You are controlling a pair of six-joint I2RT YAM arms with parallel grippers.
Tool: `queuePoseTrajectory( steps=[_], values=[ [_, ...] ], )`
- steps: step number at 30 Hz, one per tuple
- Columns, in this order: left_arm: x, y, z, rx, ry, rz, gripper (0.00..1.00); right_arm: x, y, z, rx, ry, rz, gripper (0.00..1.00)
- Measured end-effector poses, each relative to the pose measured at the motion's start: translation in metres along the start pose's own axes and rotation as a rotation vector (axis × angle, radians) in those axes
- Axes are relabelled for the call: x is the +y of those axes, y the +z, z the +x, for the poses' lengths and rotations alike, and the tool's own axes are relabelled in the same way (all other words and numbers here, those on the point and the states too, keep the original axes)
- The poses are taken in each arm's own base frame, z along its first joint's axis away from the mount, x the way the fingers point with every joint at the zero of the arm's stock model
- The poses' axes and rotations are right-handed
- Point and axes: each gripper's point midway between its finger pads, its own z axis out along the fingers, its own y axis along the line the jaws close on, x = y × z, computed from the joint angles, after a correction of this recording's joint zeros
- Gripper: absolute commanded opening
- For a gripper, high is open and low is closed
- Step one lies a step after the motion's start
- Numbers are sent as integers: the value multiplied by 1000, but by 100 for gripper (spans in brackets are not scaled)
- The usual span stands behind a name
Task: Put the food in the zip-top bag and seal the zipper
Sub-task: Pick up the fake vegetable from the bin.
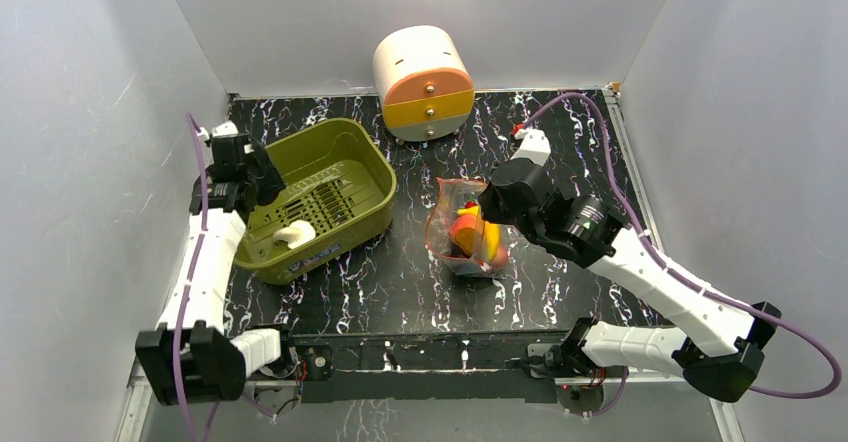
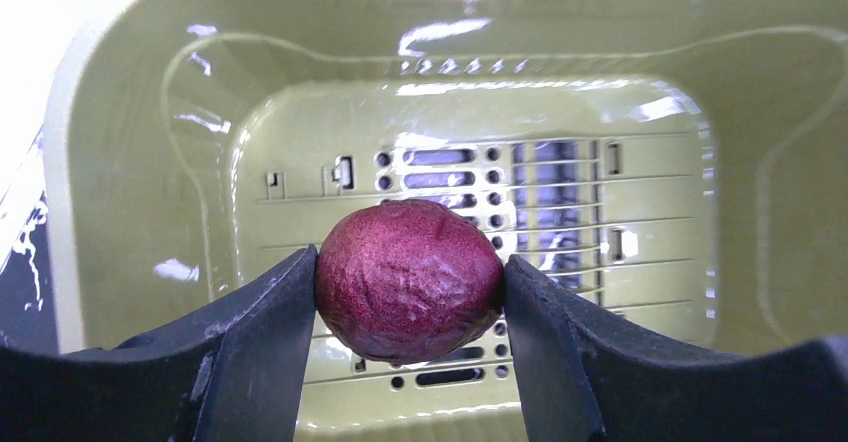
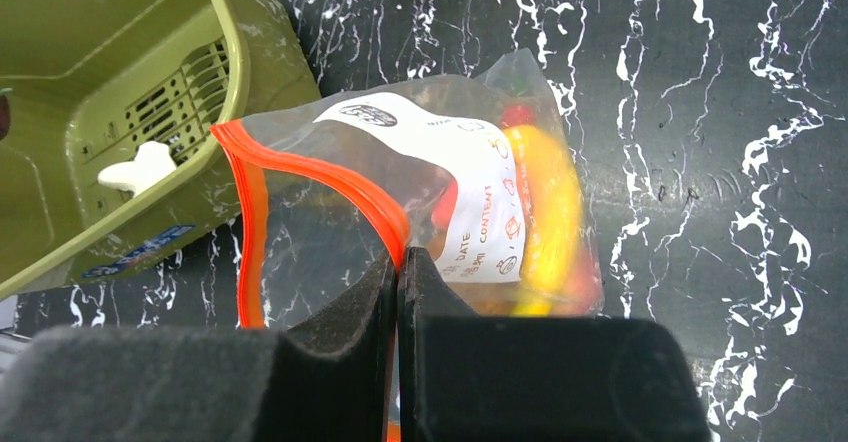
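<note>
Left wrist camera: my left gripper (image 2: 409, 302) clamps a dark red fruit (image 2: 405, 262) between both fingers, jaws partway apart around it, directly above the slotted floor of the green basket (image 2: 130, 162). On the top external camera, that gripper (image 1: 262, 177) hangs over the basket's left rim, and a white piece (image 1: 293, 234) lies inside the basket in its near-left part. Just right of the basket, close but not touching it, the zip-top bag (image 1: 440, 202) sits on the black marbled table (image 1: 400, 282), with red and yellow food (image 1: 467, 230) showing through the clear film. My right gripper (image 1: 483, 212) is at the side of the bag farther from the basket. Right wrist camera: its jaws are pressed together on the red-orange zipper (image 3: 300, 167), pinching one lip of the bag while the mouth gapes toward the basket. Yellow food shows blurred beside the bag's white label. Beyond the basket and to its right, a white-and-orange drawer unit (image 1: 424, 82) rests against the back wall.
</note>
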Motion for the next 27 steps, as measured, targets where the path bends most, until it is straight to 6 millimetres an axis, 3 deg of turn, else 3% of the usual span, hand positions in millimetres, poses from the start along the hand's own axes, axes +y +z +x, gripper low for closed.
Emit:
queuePoseTrajectory(
  steps=[4, 10, 13, 22, 27],
  values=[
    [-13, -31, -21, -129, -15, 100, 40, 0, -2, -2, -24, 17, -22, 0],
    [-19, -73, -16, -256, -42, 238, 38, 0, 2, 3, -34, 26, -39, 0],
    [-25, -86, -11, -270, -70, 308, 37, 1, -1, 5, -36, 35, -64, 0],
    [-69, -113, 3, -214, -90, 588, 33, -3, -29, 10, -51, 102, -178, 0],
    [-95, -123, 12, -164, -47, 702, 32, 1, -27, 17, -23, 129, -192, 0]
  ],
)
